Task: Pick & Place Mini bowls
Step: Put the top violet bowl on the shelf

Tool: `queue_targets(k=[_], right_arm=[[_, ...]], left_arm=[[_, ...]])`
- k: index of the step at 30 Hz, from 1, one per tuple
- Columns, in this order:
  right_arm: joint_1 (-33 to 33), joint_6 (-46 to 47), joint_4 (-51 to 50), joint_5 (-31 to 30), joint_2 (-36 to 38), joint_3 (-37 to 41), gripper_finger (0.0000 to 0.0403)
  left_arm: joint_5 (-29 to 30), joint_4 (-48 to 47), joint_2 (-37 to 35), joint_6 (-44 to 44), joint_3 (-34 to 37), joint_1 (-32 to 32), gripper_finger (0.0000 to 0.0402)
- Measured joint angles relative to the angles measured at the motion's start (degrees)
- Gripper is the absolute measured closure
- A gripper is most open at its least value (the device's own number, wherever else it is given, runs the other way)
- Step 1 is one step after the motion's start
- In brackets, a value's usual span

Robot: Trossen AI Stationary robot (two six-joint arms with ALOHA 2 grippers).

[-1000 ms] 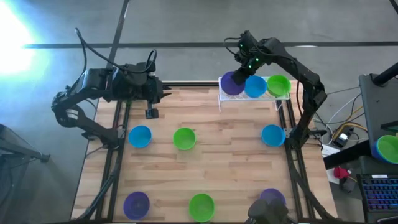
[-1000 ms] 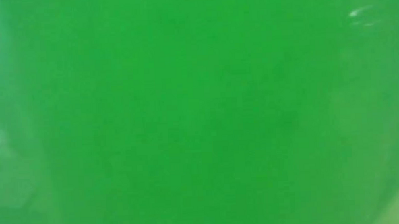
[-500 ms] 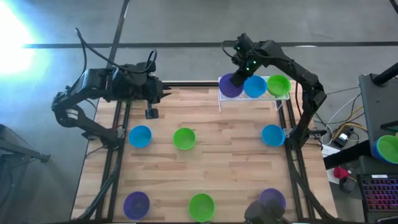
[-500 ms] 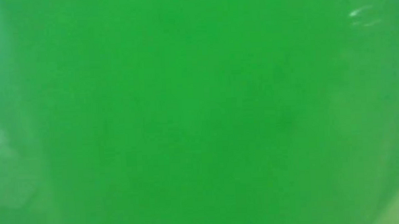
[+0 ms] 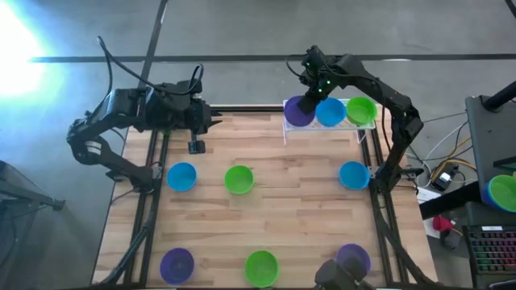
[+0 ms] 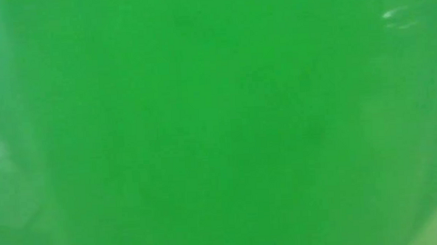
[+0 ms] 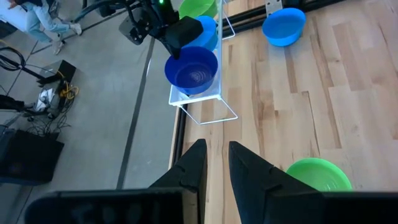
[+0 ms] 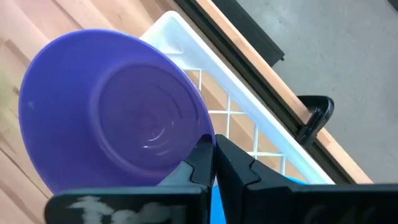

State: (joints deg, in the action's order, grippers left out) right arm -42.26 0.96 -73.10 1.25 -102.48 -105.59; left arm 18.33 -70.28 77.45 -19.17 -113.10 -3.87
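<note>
My right gripper (image 5: 310,97) is at the table's far right, shut on a purple mini bowl (image 5: 298,111) over the left end of the white wire rack (image 5: 287,129). A blue bowl (image 5: 330,113) and a green bowl (image 5: 361,110) sit upright on the rack. Several more bowls sit on the table: blue (image 5: 181,176), green (image 5: 239,179), blue (image 5: 353,174), purple (image 5: 176,263), green (image 5: 260,267) and purple (image 5: 355,256). My left gripper (image 5: 196,147) hangs open over the far left of the table, touching nothing. My right gripper pinches the purple bowl's rim (image 8: 200,127) between its two fingers, at the bowl's upper edge. The fingers come steeply from above. The bowl is about upright below them at the rack's left end (image 7: 186,99); whether it rests on the wire I cannot tell.
The low view is filled by a green bowl (image 6: 218,122) right in front of the camera. Black frame rails (image 5: 153,185) run along the table's left and right sides. Bare wood (image 5: 290,217) lies between the bowls at the middle of the table.
</note>
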Motion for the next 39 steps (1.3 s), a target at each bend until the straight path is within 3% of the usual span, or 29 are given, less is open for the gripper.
queue_targets(k=[39], right_arm=[[0.0,0.6,0.2,0.0,0.0,0.0,0.0394]], left_arm=[[0.0,0.0,0.0,0.1,0.0,0.0,0.0339]])
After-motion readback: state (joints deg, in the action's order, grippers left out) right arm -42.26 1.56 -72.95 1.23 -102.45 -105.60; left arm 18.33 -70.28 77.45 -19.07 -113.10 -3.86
